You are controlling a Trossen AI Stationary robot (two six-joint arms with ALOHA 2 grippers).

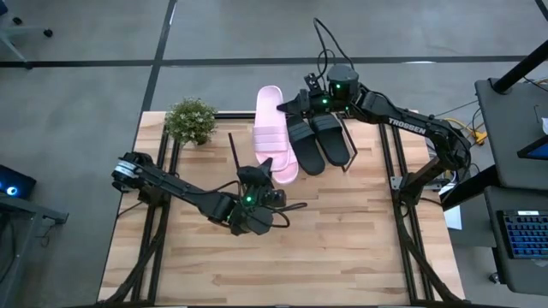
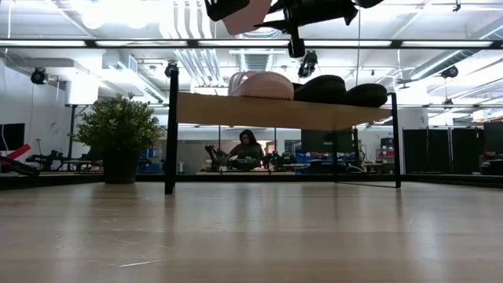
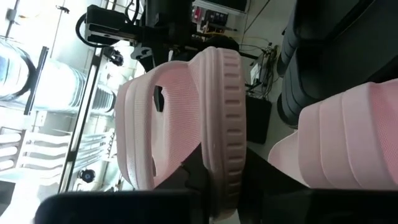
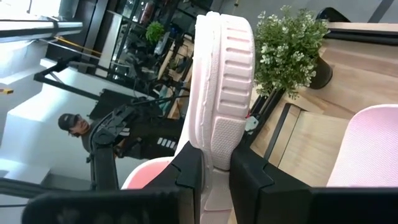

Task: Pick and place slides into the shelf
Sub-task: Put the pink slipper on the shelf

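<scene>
Pink slide point(image 3: 214, 118) stands edge-on, clamped between the left pincer's point(image 3: 214, 171) fingers.

a robotics lab: exposed ceiling ducts point(image 2: 196, 59), equipment benches, a seated person point(image 2: 247, 149) behind.

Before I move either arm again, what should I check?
1. Left gripper holds the raised pink slide: ok, the sole is clamped between its fingers.
2. Right gripper has let go of the raised pink slide: not ok, its fingers are shut on the sole edge.
3. Black pair placed on the shelf: ok, they lie side by side.
4. Free spot on the shelf for the raised pink slide: ok, there is bare wood beside the other pink slide.
5. Plant out of the way: ok, it stands apart, to the left of the slides.
</scene>
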